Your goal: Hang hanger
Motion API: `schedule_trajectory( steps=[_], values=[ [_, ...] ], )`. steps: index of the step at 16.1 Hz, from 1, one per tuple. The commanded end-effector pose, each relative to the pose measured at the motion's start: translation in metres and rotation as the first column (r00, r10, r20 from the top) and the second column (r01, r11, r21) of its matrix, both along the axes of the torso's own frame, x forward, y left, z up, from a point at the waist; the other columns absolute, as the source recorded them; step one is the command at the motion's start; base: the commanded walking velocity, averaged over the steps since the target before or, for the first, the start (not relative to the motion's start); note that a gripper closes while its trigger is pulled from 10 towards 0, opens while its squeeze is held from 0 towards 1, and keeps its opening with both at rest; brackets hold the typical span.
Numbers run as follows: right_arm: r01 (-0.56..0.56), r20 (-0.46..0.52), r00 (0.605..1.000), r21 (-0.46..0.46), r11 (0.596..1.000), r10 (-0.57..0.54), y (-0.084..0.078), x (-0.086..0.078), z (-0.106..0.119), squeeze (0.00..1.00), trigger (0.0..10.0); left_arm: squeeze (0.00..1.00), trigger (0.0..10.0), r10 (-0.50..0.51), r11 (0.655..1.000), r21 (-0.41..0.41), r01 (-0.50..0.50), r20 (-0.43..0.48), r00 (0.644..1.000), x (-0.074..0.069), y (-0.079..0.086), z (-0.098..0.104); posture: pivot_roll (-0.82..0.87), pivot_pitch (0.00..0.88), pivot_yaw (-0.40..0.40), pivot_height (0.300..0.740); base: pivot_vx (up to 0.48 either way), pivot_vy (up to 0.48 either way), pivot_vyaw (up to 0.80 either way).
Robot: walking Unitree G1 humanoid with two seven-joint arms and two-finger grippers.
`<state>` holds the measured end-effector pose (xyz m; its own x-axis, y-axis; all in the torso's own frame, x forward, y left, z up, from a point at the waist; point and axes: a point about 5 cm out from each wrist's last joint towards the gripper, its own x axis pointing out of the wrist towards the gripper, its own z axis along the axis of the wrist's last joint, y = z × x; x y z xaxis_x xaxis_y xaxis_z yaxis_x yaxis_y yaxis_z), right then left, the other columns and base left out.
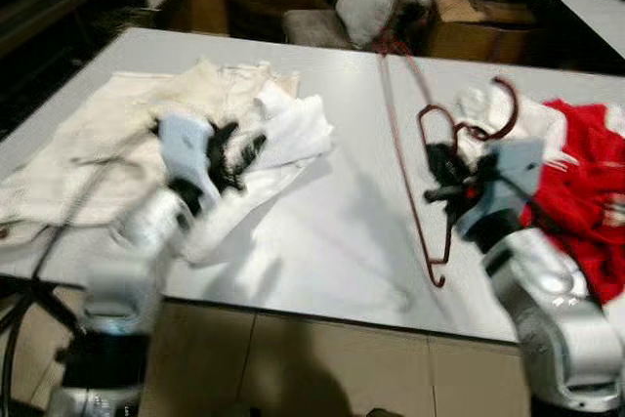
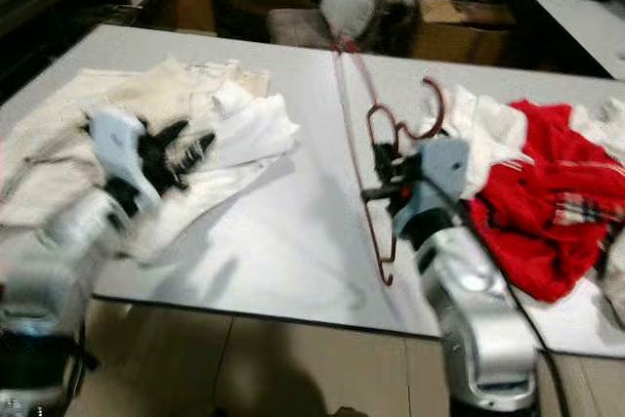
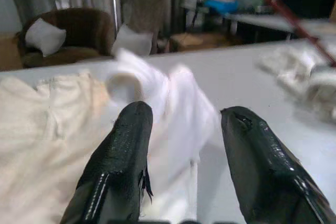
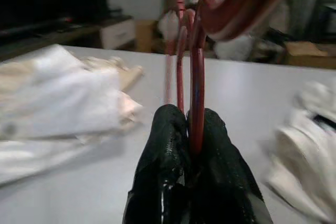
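A wide pale grey surface carries a spread of cream and white cloth on the robot's left and a crumpled red garment on its right. Between them, the right gripper is clamped on a dark red wire hanger, lifted above the surface. The left gripper hovers over the white cloth, its fingers spread apart.

Indoor light is falling evenly on the pale desk, leaving the room behind dim. Soft shadows are trailing beneath both arms. Motion blur is smearing the left arm and cloth edges; wrist-view backgrounds are lying out of focus.
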<state>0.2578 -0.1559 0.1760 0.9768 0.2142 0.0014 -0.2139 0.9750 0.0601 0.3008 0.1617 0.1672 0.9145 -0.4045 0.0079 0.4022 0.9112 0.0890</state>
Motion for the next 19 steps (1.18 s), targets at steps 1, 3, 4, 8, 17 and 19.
schedule_trajectory(
  steps=[1, 3, 4, 8, 17, 19],
  values=[
    [0.059, 0.024, 0.998, -0.044, 0.997, -0.058, -0.007, -0.002, 0.0, 0.0, 10.0, 0.08, 10.0, 0.009, 0.999, 0.049, -0.009, 0.012, 1.0, -0.002, -0.004, -0.004, -0.11, 0.0, -0.008, 0.74, 0.0, 0.0, -0.74],
    [0.119, 0.052, 0.992, -0.112, 0.987, -0.114, -0.012, -0.003, 0.0, 0.0, 10.0, 0.09, 10.0, 0.027, 0.998, 0.048, -0.027, 0.008, 1.0, -0.009, -0.009, -0.012, -0.11, 0.0, -0.017, 0.74, 0.0, 0.0, -0.75],
    [0.123, 0.056, 0.991, -0.105, 0.987, -0.118, -0.013, -0.003, 0.0, 0.0, 10.0, 0.09, 10.0, 0.032, 0.998, 0.048, -0.032, 0.009, 0.999, -0.009, -0.008, -0.013, -0.11, 0.0, -0.017, 0.74, 0.0, 0.0, -0.77],
    [0.154, 0.086, 0.985, -0.091, 0.984, -0.147, -0.012, -0.009, -0.004, 0.0, 10.0, 0.09, 10.0, 0.07, 0.996, 0.045, -0.071, 0.028, 0.997, -0.008, -0.004, -0.012, -0.12, 0.0, -0.018, 0.74, 0.0, -0.198, -0.75],
    [0.15, 0.046, 0.988, -0.106, 0.983, -0.146, -0.012, -0.003, -0.01, 0.0, 10.0, 0.09, 10.0, 0.052, 0.997, 0.051, -0.054, 0.053, 0.997, 0.001, -0.015, -0.008, -0.13, 0.0, -0.014, 0.74, 0.0, -0.272, -0.05],
    [0.124, 0.021, 0.992, -0.09, 0.988, -0.122, -0.007, -0.001, -0.013, 0.0, 10.0, 0.08, 10.0, 0.058, 0.996, 0.059, -0.061, 0.054, 0.997, -0.002, -0.013, -0.009, -0.12, 0.0, -0.021, 0.74, 0.0, -0.27, 0.0]
  ],
)
